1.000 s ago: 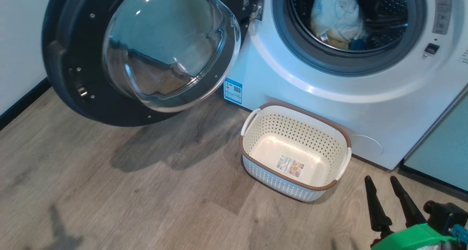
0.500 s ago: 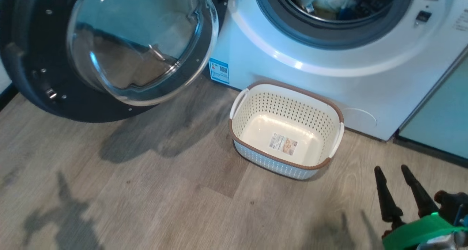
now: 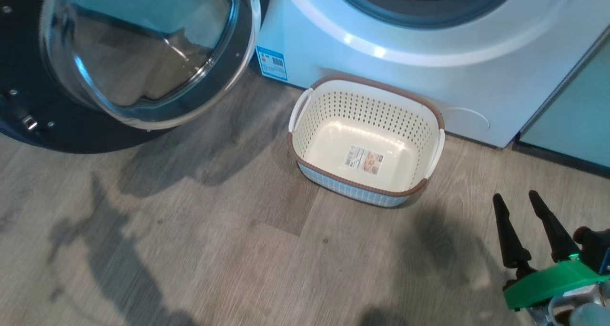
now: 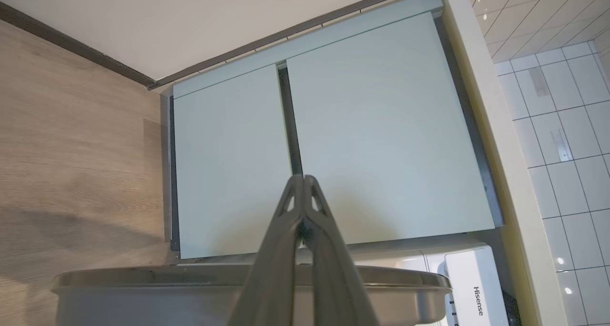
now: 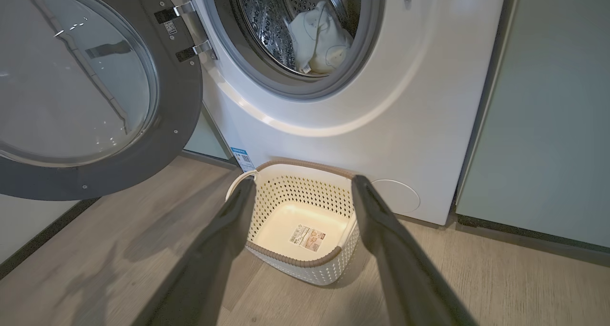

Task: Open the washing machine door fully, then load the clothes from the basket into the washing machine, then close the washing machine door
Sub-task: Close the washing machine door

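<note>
Head camera dipped; right tool (image 3: 515,196) spread and empty, left tool (image 4: 303,177) pressed together.

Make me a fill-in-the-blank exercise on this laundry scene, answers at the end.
The basket on the floor is ____.
The washing machine door stands ____.
The clothes lie ____ the washing machine.
The right gripper holds ____.
Answers: empty, open, inside, nothing.
</note>
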Available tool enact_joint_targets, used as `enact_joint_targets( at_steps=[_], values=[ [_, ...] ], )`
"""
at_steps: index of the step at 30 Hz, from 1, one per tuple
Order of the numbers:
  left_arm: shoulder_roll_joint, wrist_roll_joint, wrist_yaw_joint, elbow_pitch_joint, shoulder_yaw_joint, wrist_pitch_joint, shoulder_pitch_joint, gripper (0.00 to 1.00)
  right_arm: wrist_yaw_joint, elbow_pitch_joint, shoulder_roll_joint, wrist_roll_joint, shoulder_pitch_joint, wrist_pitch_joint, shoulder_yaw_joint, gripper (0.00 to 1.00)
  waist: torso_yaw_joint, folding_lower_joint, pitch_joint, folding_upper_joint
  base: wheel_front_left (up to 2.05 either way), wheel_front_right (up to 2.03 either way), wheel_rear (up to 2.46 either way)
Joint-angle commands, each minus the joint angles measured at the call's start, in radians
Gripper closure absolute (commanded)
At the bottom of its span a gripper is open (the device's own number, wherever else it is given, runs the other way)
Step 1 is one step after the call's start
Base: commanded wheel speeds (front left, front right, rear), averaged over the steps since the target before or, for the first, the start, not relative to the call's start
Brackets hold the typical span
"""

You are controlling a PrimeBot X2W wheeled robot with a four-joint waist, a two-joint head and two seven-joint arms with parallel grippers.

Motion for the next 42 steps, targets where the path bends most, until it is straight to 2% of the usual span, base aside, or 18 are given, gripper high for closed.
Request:
enact_joint_targets(
  at_steps=[1,19,31,42],
  values=[
    [0.084,0.013,0.002,-0.025,0.001,0.017,-0.042,1.0,0.0,-0.031,-0.024,-0.007,-0.03,-0.01,0.016,0.0,-0.01,-0.0001,0.021,0.0,0.0,0.0,0.0],
    [0.091,0.076,0.011,0.021,-0.074,0.058,-0.151,1.0,0.0,-0.035,-0.043,-0.01,-0.072,-0.01,0.017,0.0,-0.039,-0.0001,0.102,0.0,0.0,0.0,0.0],
    [0.086,0.085,0.009,0.072,-0.116,0.191,-0.184,1.0,0.0,-0.031,-0.043,-0.012,-0.076,-0.01,0.017,0.0,-0.033,-0.0001,0.104,0.0,0.0,0.0,0.0],
    [0.067,0.075,0.0,0.091,-0.142,0.344,-0.172,1.0,0.0,-0.019,-0.031,-0.008,-0.053,-0.01,0.017,0.0,-0.016,-0.0001,0.049,0.0,0.0,0.0,0.0]
  ],
)
